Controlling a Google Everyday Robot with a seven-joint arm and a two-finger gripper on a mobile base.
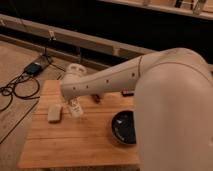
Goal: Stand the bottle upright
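My white arm [150, 80] reaches from the right across the wooden table [75, 145] to its left part. The gripper [75, 106] hangs down from the wrist and is held well above the table, just right of a flat pale block [54, 113]. A small slim white shape [76, 111] shows at the gripper's tip, tilted. It may be the bottle, but I cannot tell it apart from the gripper.
A black round plate [124, 128] lies at the table's right, partly behind my arm. A small reddish thing [96, 99] and a dark thing [127, 93] lie near the back edge. Cables and a blue box [34, 68] are on the floor at left.
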